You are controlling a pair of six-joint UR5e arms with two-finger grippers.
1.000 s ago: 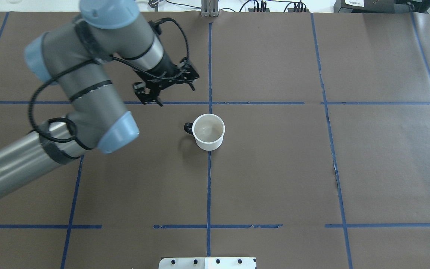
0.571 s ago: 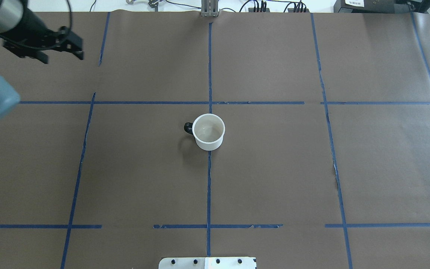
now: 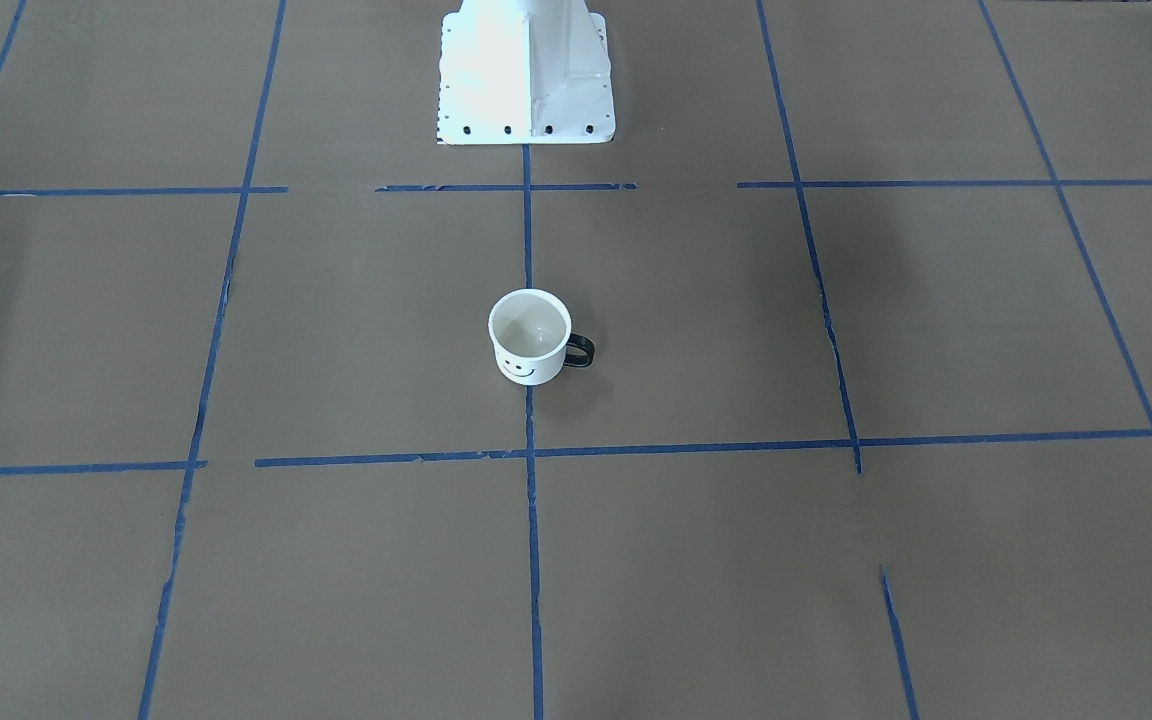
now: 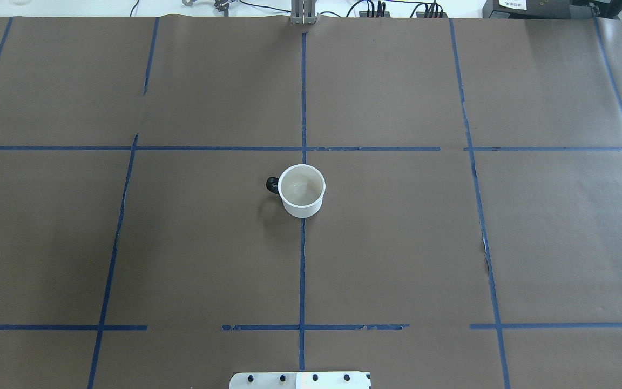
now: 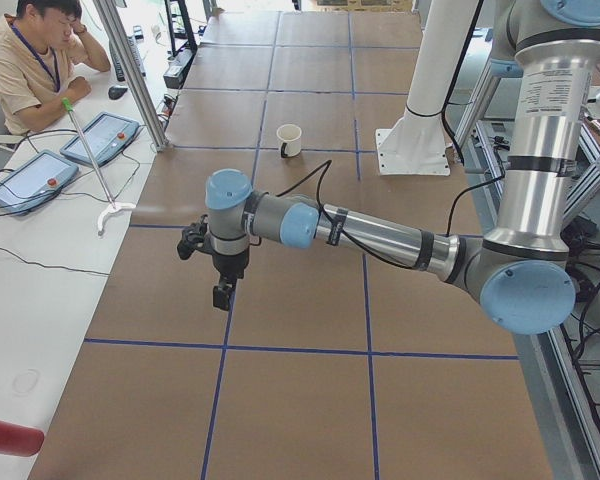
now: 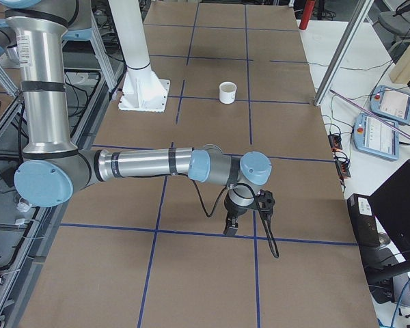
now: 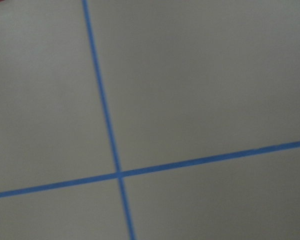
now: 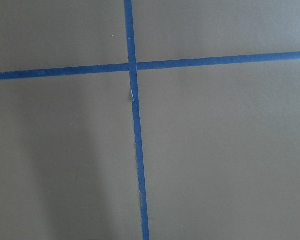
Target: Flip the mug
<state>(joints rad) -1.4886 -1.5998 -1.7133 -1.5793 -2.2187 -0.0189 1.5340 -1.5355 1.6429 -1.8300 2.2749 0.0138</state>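
Observation:
The mug (image 4: pixel 301 190) is small and white and stands upright, open side up, at the middle of the table, its black handle toward the overhead view's left. The front-facing view shows its smiley face (image 3: pixel 530 337). It also shows far off in the left view (image 5: pixel 290 139) and the right view (image 6: pixel 227 92). My left gripper (image 5: pixel 223 292) hangs over the table's left end, far from the mug. My right gripper (image 6: pixel 230 227) hangs over the table's right end, also far from it. Both show only in the side views, and both are open.
Brown paper with blue tape lines (image 4: pixel 302 97) covers the table. The white robot base (image 3: pixel 526 70) stands at the near edge. An operator (image 5: pixel 25 60) sits beside teach pendants (image 5: pixel 100 135) past the far edge.
My left arm has swung away from beside the mug to the left and has left the overhead view. The mug has not moved.

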